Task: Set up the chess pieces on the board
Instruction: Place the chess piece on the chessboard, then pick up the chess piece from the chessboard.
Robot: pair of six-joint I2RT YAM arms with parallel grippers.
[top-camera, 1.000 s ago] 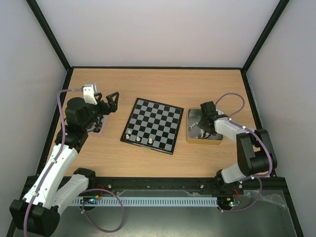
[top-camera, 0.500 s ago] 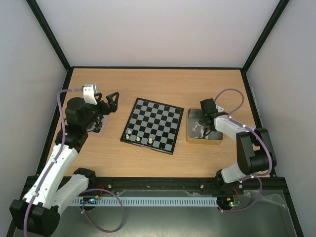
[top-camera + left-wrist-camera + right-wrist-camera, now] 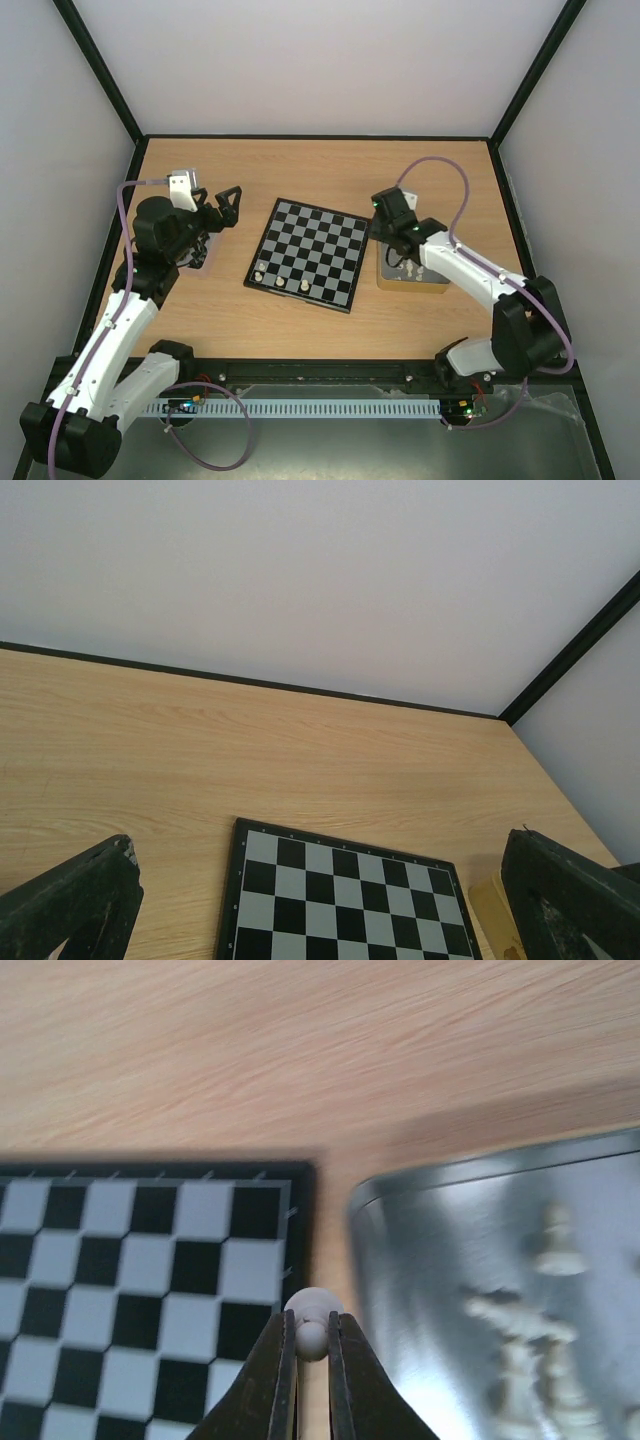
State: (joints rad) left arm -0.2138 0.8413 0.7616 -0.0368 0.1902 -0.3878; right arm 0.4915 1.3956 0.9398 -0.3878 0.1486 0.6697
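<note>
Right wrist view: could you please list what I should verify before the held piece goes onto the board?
1. Grip: ok; right gripper is shut on the small cream-white round-headed chess piece.
2. Clear of the silvery metal tin: ok; piece hangs outside its rim, at the edge of the black-and-grey checked board.
3. Free squares: ok; only three cream pieces stand there, near row.
4. Left gripper: ok; open, left of the board.
5. Piece type: cannot tell; fingers hide its body.
</note>
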